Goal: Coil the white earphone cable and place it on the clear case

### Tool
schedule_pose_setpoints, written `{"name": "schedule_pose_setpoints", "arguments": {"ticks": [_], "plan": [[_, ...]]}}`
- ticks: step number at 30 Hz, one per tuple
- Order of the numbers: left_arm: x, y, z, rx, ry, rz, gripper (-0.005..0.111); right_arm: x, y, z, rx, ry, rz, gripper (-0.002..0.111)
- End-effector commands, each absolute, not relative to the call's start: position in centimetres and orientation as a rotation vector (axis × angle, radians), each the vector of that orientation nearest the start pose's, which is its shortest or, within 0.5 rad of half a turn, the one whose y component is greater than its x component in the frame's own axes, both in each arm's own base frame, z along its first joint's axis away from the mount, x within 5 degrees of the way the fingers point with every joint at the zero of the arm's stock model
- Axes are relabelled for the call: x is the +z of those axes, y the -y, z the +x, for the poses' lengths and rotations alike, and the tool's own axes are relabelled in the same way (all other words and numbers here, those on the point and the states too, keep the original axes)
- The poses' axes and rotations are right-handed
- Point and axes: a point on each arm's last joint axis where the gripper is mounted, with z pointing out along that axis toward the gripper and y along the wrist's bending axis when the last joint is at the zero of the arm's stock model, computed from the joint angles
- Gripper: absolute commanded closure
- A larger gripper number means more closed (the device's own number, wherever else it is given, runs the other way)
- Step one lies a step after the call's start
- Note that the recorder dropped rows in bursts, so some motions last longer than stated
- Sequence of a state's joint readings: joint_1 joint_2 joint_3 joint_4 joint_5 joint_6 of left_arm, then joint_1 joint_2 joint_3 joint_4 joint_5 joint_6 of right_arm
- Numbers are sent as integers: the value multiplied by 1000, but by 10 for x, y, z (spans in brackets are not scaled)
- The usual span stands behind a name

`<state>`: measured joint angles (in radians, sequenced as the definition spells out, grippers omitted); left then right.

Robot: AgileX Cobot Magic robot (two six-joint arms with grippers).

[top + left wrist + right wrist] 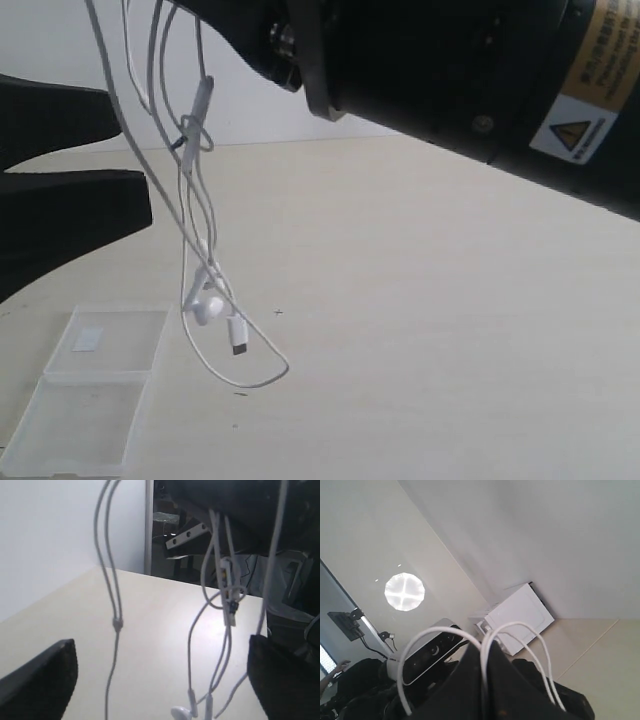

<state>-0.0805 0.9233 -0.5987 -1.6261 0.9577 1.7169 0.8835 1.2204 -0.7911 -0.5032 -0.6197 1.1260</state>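
While white earphone cable (195, 135) dangles in long loose strands from right tool (484, 652), which is pinched tight on bunched loops, low end with plug (237, 335) hangs just beside clear case (90, 420), not on it. Left tool (160, 647) gapes wide, strands between fingers, gripping nothing.

Risks: tangle near inline piece (203, 100) tightens if pulled; loops slip, coil unravels; swinging plug snags finger; light case gets shoved across desk (450, 330).

Count: one cable, one plug, one inline piece, one case of two halves, two tools.
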Motion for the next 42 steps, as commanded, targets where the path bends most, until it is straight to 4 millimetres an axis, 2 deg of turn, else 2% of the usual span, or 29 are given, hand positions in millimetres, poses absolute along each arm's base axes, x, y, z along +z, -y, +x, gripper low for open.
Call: {"name": "schedule_pose_setpoints", "arguments": {"ticks": [1,7,19,33,36,42], "plan": [[323,88,159,-860,-1529,792,19,360,-224,149,1490,-1454,-432,108],[327,91,156,-942,-1479,802,19,359,-224,150,1474,-1462,-436,108],[329,92,154,-952,-1452,814,19,359,-224,150,1475,-1457,-433,108],[329,92,153,-967,-1442,825,19,366,-224,145,1566,-1379,-433,108],[331,94,150,-1006,-1415,838,19,361,-225,146,1510,-1427,-469,108],[331,94,150,-1007,-1415,838,19,342,-228,145,1323,-1579,-654,108]]}}
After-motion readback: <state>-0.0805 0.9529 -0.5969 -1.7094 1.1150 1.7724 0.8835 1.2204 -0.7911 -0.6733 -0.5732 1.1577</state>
